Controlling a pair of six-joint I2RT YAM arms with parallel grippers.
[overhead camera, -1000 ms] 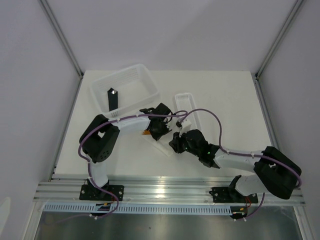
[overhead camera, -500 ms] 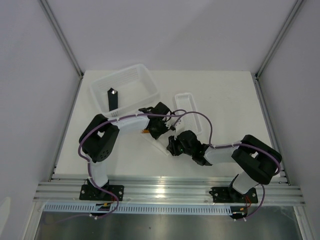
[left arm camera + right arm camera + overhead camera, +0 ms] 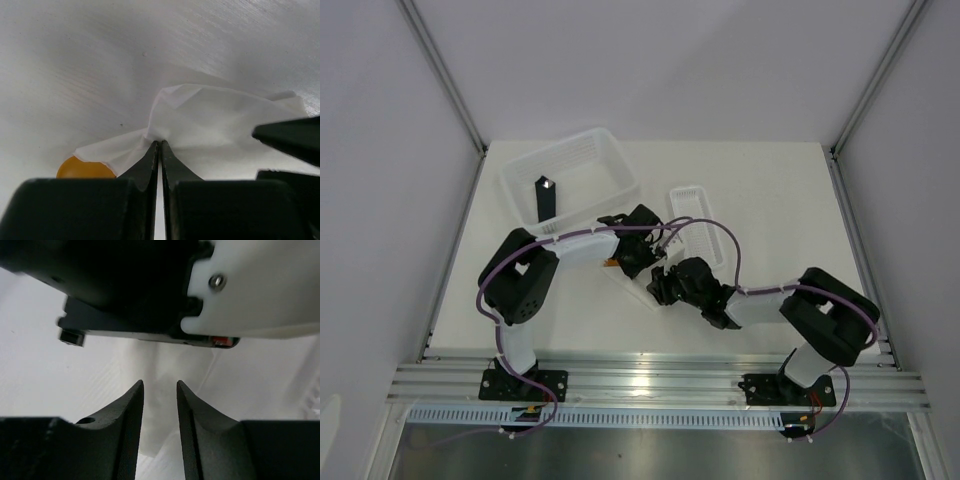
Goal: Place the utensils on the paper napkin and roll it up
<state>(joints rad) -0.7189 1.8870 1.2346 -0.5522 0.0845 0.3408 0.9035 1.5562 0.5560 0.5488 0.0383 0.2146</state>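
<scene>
The paper napkin [image 3: 210, 125] lies crumpled and partly rolled on the table; in the top view it is a narrow white strip [image 3: 642, 292] between the two grippers. My left gripper [image 3: 159, 144] is shut on a fold of the napkin. An orange spoon bowl [image 3: 85, 169] pokes out from under the napkin's left edge; a bit of orange shows in the top view [image 3: 611, 265]. Fork and knife are hidden. My right gripper [image 3: 160, 386] is open a little, with the napkin [image 3: 165, 405] under its fingers, just below the left wrist.
A large white slotted basket [image 3: 570, 180] with a black upright block [image 3: 545, 200] stands at the back left. A narrow white ribbed tray [image 3: 695, 215] lies behind the right gripper. The left wrist housing [image 3: 240, 285] hangs close above the right fingers.
My right gripper has moved left and a little back toward the left gripper, and its elbow has folded in. The left gripper has stayed put on the napkin.
</scene>
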